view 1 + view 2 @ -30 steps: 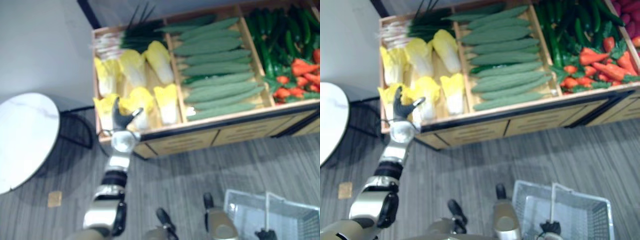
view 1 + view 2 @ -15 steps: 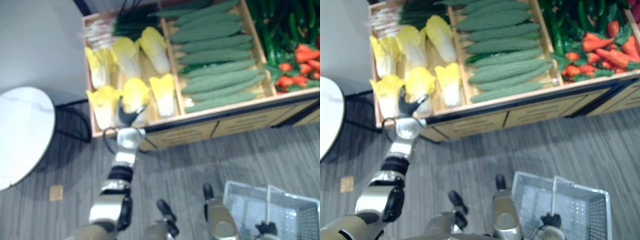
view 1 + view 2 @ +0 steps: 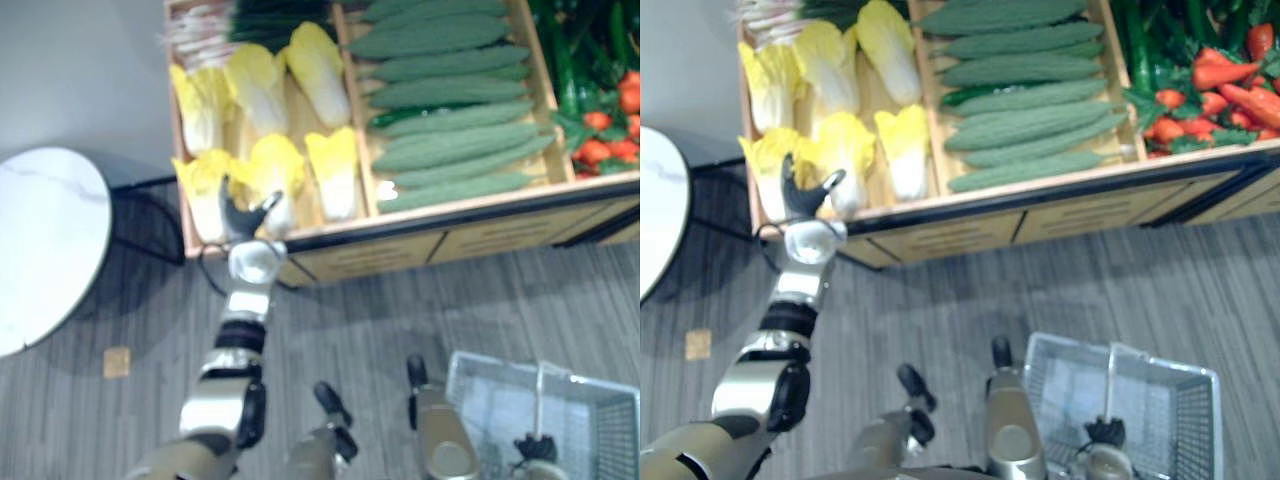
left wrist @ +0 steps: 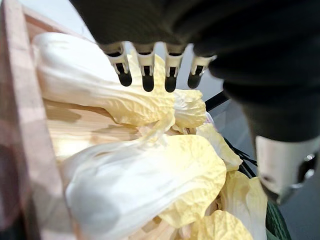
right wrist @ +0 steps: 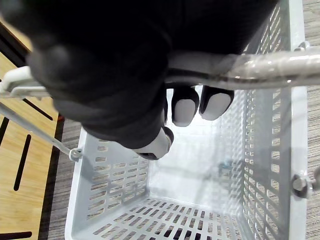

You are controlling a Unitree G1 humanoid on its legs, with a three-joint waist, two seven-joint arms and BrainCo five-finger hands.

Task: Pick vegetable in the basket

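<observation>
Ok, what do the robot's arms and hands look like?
Left arm: silver-grey segments with black joints and a shiny rounded wrist. Left hand wears a dark cover; its fingers are silver with dark tips. Right hand has the same dark cover, pale finger pads.

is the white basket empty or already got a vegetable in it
Empty: the white slotted plastic basket shows a bare floor, no vegetable inside.

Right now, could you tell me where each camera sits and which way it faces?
Left eye view: on the head, facing down at the vegetable stand; left hand by the cabbages.
Right eye view: same, slightly offset; shares stand, hand and basket.
Left wrist view: along open fingers onto cabbages.
Right wrist view: down into basket; right hand curled round its handle.
</observation>
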